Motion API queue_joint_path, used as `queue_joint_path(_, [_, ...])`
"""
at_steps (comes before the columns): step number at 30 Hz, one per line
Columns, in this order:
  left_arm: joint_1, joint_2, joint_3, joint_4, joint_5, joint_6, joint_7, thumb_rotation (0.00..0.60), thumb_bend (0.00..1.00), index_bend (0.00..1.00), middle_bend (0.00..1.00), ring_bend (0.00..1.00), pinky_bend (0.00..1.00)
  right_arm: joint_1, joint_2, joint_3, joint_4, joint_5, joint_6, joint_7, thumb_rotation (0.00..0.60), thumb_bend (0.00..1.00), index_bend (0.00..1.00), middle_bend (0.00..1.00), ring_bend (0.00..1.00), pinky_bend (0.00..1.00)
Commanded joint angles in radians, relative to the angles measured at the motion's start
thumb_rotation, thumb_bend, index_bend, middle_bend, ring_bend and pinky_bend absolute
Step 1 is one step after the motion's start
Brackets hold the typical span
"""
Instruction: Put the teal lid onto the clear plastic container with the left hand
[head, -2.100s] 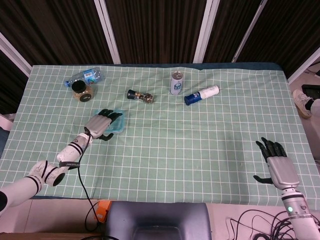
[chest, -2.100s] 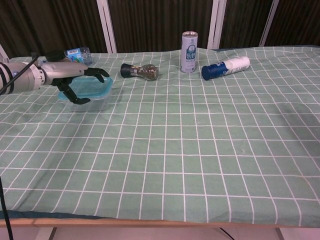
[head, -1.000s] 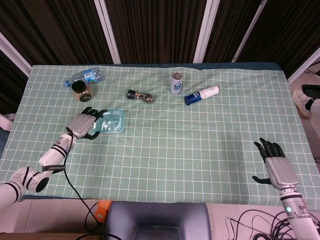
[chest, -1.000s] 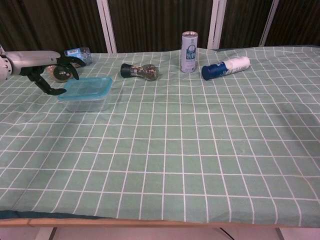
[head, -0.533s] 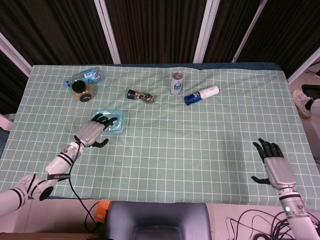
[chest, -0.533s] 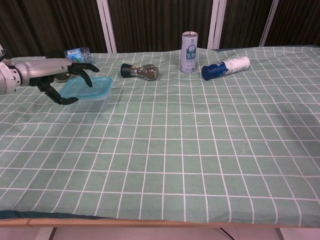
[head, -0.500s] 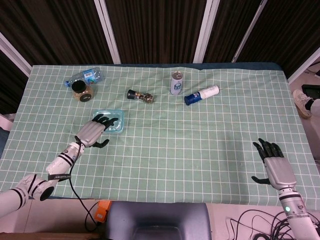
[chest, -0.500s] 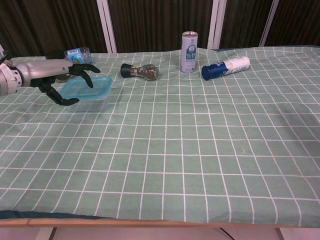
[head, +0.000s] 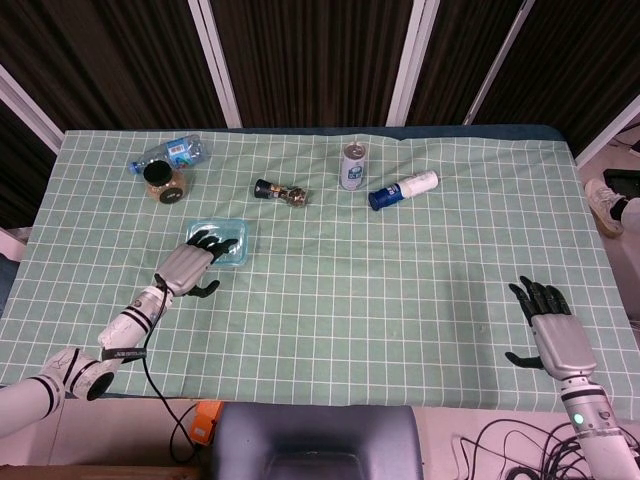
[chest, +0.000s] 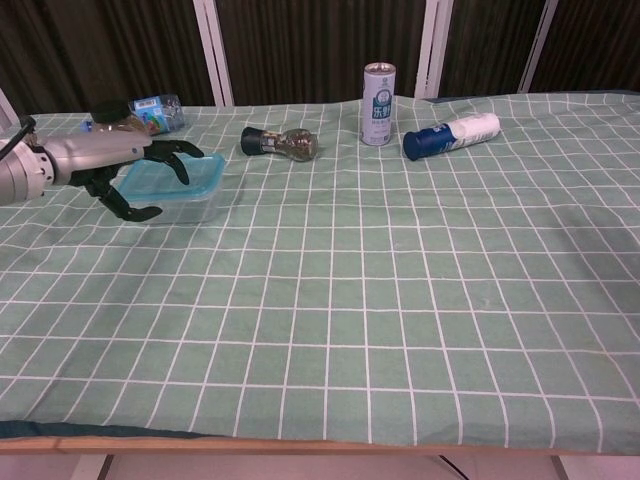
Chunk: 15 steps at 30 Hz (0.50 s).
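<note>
The teal lid (head: 227, 243) lies on top of the clear plastic container (chest: 188, 203), left of the table's middle. My left hand (head: 187, 266) reaches over the lid's near left corner, holding nothing, its dark fingers (chest: 178, 152) spread above the lid (chest: 175, 176). Whether the fingers touch the lid I cannot tell. The same hand (chest: 118, 163) comes in from the left edge of the chest view. My right hand (head: 553, 331) hovers open by the table's front right corner, far from the container, and only the head view shows it.
At the back left lie a water bottle (head: 168, 152) and a dark-capped jar (head: 160, 180). A pepper grinder (head: 280, 191) lies behind the container. A can (head: 353, 165) stands further right, next to a fallen white bottle with a blue cap (head: 403, 189).
My left hand drew back to the left off the container, then came back over the lid's near left corner. The lid and container stayed put. The right hand barely shifted.
</note>
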Motion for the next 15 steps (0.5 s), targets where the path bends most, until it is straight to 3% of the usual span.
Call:
queue_joint_path(1, [-0.002,-0.003,0.001,0.006,0.0,-0.004,0.006,0.6,0.39,0.0,0.23,0.12,0.02,0.001,0.0,0.001,-0.001,0.001,-0.001,-0.002,0.6,0.06,0.0,0.0,0.0,0.0])
queue_joint_path(15, [-0.002,-0.011,0.007,0.016,0.001,-0.017,0.015,0.6,0.39,0.0,0.24,0.13,0.02,0.001,0.0,0.002,-0.001,0.004,0.0,0.0,0.6,0.06,0.0,0.0,0.0,0.0])
